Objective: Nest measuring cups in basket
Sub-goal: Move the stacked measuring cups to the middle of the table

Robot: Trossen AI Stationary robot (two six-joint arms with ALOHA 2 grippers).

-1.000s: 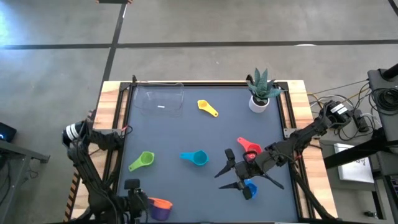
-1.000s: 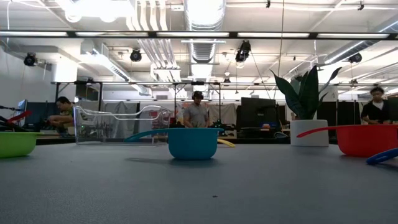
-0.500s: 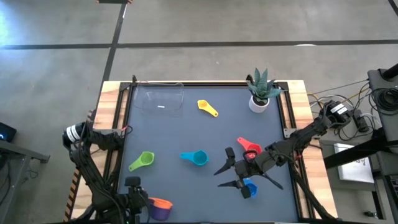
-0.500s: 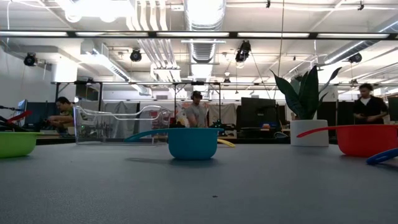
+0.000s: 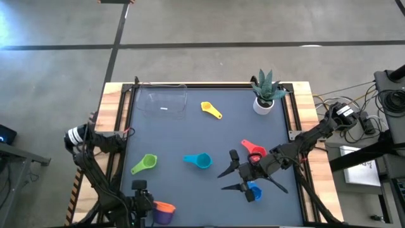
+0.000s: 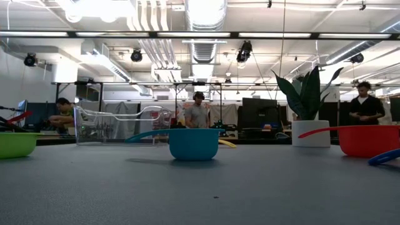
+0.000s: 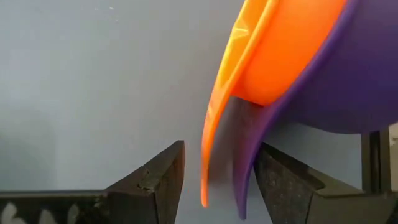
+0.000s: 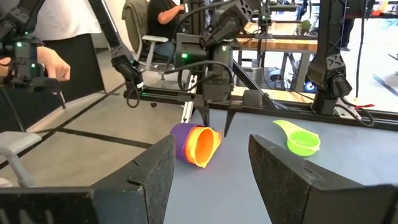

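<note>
An orange cup (image 5: 164, 206) nested in a purple cup (image 5: 162, 216) lies on its side at the table's near left edge. My left gripper (image 7: 217, 171) is open and points down, with both cups' handles between its fingers and a gap at each side. Its place in the high view is (image 5: 137, 188). My right gripper (image 5: 221, 183) is open, just left of the blue cup (image 5: 254, 192), touching nothing. The red cup (image 5: 254, 151), light blue cup (image 5: 200, 161), green cup (image 5: 145, 164) and yellow cup (image 5: 211, 109) sit on the mat. The clear basket (image 5: 162, 101) stands at the far left.
A white pot with a spiky plant (image 5: 265, 92) stands at the far right corner. Wooden rails (image 5: 302, 126) border the dark mat. Open mat lies between the basket and the cups. People move about in the room beyond the table.
The left arm has edged slightly toward the orange and purple cups. The cups and the right arm have stayed where they were.
</note>
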